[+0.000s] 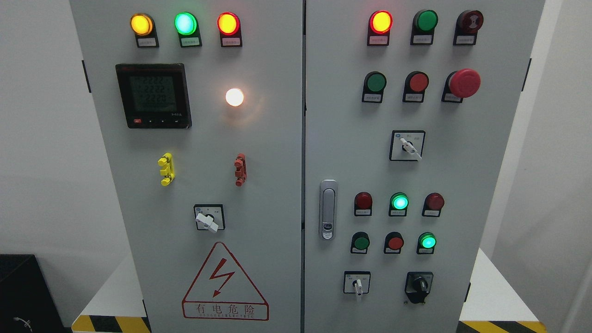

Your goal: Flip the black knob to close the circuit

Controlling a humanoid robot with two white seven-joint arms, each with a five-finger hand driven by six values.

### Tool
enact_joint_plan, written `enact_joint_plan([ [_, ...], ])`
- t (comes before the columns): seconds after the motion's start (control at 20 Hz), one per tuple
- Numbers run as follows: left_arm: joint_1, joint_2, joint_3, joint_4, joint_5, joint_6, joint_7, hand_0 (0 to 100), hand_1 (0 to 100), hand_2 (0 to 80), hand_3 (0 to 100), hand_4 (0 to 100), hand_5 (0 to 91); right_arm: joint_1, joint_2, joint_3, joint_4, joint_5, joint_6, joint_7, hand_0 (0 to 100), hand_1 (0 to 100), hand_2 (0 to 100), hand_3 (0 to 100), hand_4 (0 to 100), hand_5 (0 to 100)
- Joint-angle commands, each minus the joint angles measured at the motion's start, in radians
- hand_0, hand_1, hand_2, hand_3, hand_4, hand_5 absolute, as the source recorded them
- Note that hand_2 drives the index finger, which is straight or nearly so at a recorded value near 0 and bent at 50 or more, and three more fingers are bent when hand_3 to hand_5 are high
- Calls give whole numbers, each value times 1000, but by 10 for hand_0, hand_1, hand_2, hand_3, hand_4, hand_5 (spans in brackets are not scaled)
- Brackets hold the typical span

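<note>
While no robot hand shows, the black knob (419, 284) sits low on the right door (485, 175).

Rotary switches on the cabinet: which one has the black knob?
The bottom-right switch on the right door, beside the door's lower white-handled switch. Its knob and surround are black; the other three have white handles.

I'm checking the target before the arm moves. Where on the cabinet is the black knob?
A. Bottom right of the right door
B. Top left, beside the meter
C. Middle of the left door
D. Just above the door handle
A: the black knob sits at the lower right of the right door, to the right of a small white-handled switch and below a lit green lamp. No hand is in view.
</note>
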Motion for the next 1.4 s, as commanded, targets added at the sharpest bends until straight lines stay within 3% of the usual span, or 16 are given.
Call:
enact_joint_plan([
  [0.0,0,0,-20,21,-21,1,-1,120,556,0,0,0,0,2,5,2,17,0,-1,2,0,159,0,0,0,0],
  [0.9,0,0,-21,21,-21,1,-1,120,556,0,0,0,0,-16,4,17,2,17,-10,4,0,162,0,0,0,0],
  [1.35,0,0,-20,21,-21,-1,-1,120,556,0,0,0,0,-108,-8,31,-9,68,-157,-19,0,167,0,2,0,0],
])
